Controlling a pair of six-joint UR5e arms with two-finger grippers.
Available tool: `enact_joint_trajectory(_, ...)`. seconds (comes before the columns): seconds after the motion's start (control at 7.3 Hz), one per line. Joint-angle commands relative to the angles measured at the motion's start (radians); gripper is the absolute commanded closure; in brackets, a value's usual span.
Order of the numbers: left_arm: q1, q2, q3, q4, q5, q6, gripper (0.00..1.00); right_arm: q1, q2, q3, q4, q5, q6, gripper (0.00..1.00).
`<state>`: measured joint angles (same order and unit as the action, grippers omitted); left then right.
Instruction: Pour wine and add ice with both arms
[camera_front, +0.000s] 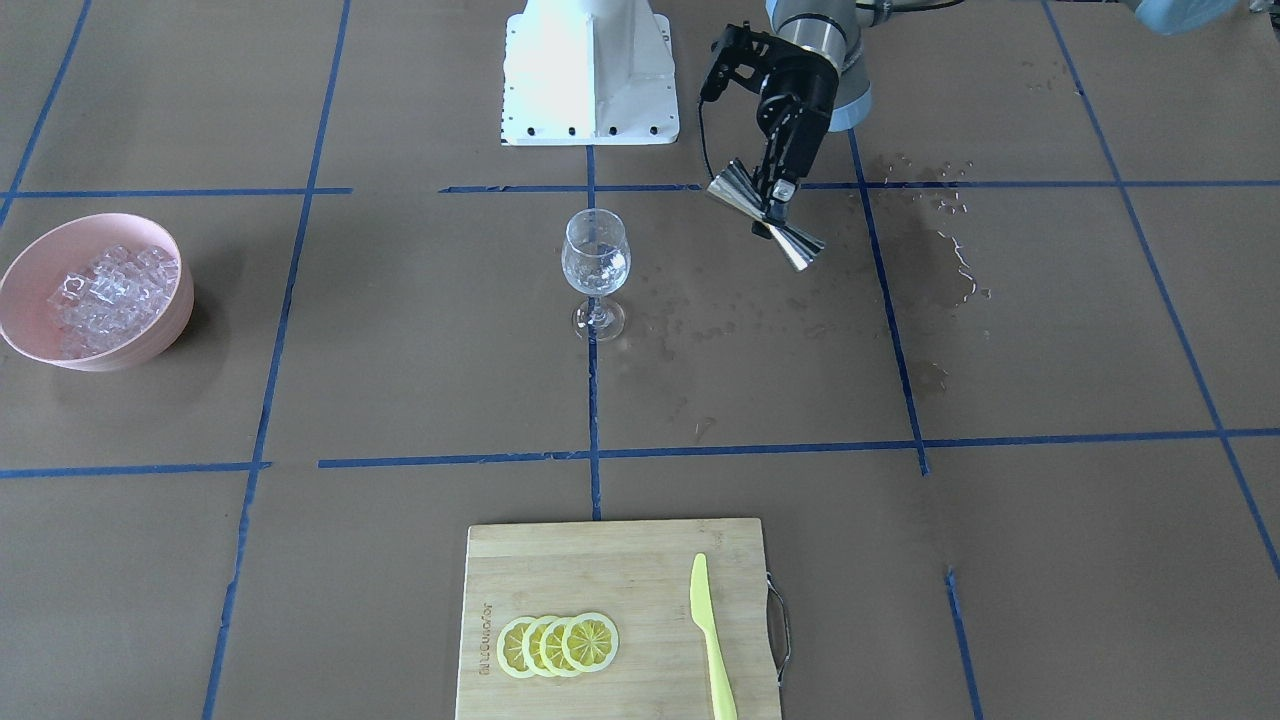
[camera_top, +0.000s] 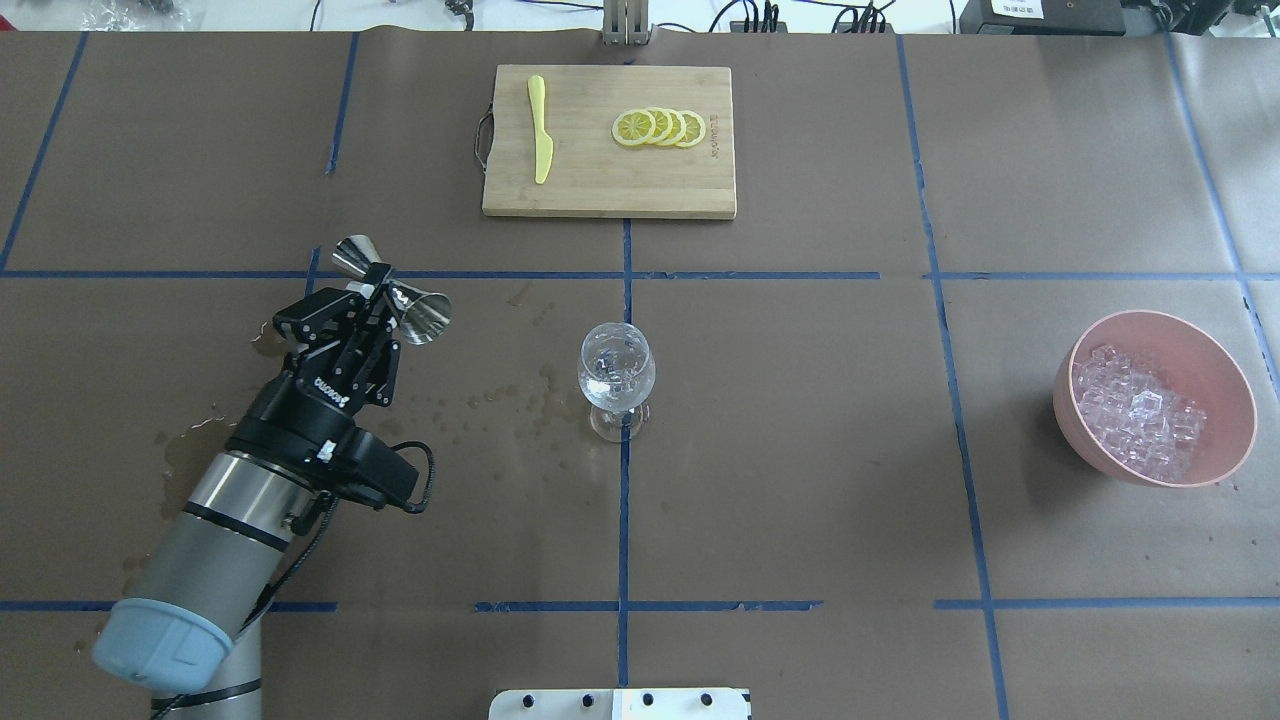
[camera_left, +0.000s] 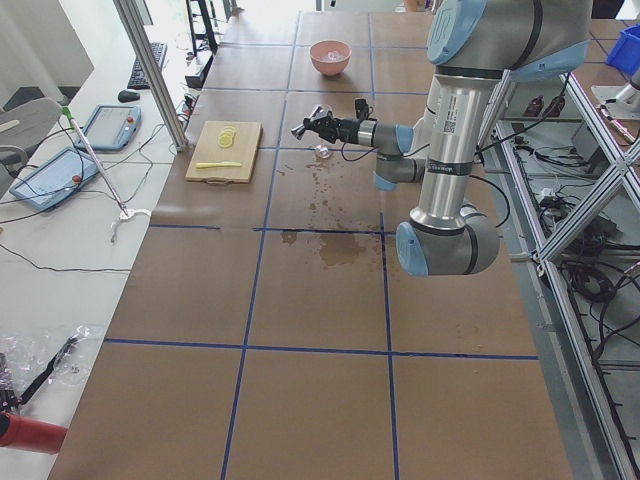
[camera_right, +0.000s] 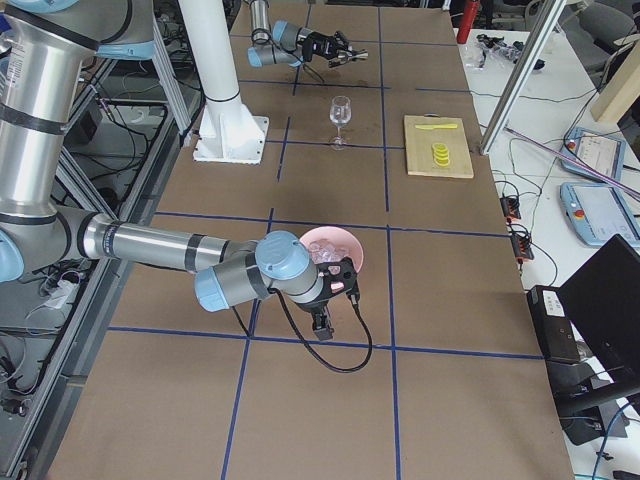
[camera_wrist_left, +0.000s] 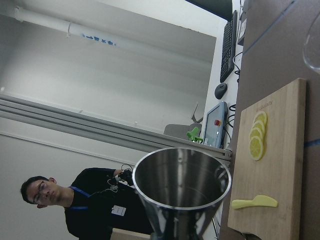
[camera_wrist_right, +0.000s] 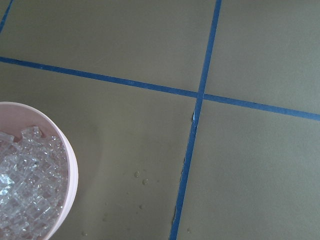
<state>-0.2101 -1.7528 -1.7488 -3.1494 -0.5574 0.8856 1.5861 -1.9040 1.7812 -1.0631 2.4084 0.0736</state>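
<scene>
My left gripper is shut on the waist of a steel double-cone jigger and holds it on its side above the table, left of the wine glass. In the front view the gripper is to the right of the glass. The jigger's cup looks empty. A little clear wine seems to sit low in the glass, hard to see. The ice is heaped in a pink bowl at the far right. My right gripper hangs beside the bowl; it is open.
A bamboo cutting board at the far side holds lemon slices and a yellow knife. Wet patches lie between my left arm and the glass. The white pedestal stands on the near side of the glass. A person shows in the left wrist view.
</scene>
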Motion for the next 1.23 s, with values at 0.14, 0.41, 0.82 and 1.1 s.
enact_joint_trajectory(0.14, -0.017, 0.25, 0.002, -0.259, -0.097, -0.147, 1.0, 0.0, 0.0, 0.0, 0.0, 0.001, 0.0, 0.0)
enact_joint_trajectory(0.41, -0.017, 0.372, 0.006, -0.375, -0.17, -0.253, 1.0, 0.0, 0.0, 0.001, 0.0, 0.001, 0.0, 0.0)
enact_joint_trajectory(0.82, -0.015, 0.45, 0.023, -0.371, -0.28, -0.697, 1.0, 0.0, 0.0, 0.006, 0.002, 0.001, 0.0, 0.0)
enact_joint_trajectory(1.1, -0.014, 0.45, 0.078, -0.364, -0.347, -1.094, 1.0, 0.0, 0.0, 0.006, 0.002, 0.001, 0.0, 0.0)
